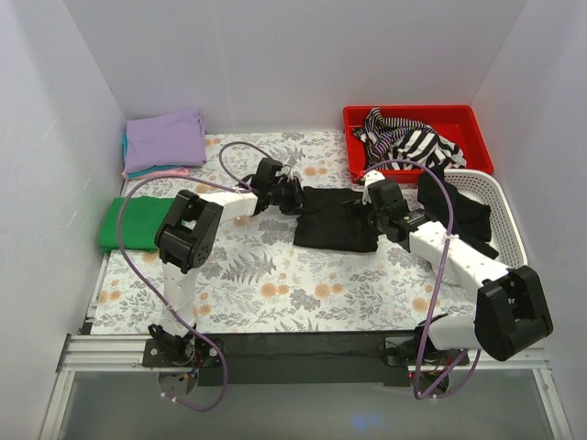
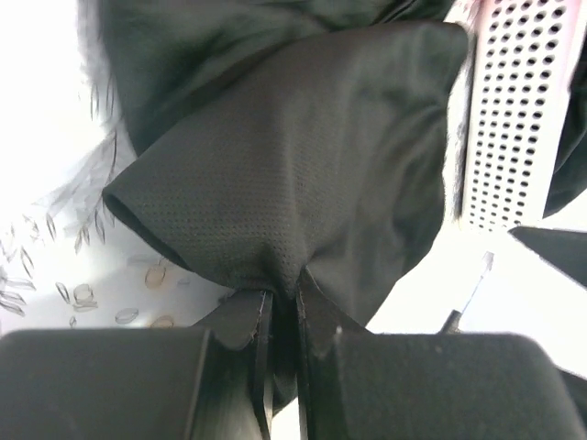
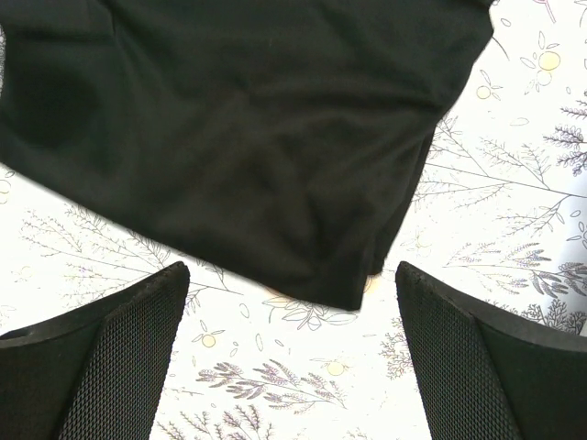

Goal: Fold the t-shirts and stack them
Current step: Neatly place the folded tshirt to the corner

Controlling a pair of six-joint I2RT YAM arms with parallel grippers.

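A black t-shirt [image 1: 335,220] lies in a rough rectangle on the flowered table cloth at mid table. My left gripper [image 1: 295,194] is shut on its left edge; in the left wrist view the black fabric [image 2: 303,165] bunches up from between the closed fingers [image 2: 248,321]. My right gripper [image 1: 367,209] hovers over the shirt's right part with its jaws wide open, and a corner of the black t-shirt [image 3: 275,137] lies just beyond its fingertips [image 3: 128,330]. Folded shirts sit at the far left: a lavender one [image 1: 165,139] over teal and pink edges, and a green one [image 1: 133,223].
A red bin [image 1: 417,137] with striped black-and-white cloth stands at the back right. A white perforated basket [image 1: 495,197] holding dark cloth is at the right, close to the right arm. White walls enclose the table on three sides.
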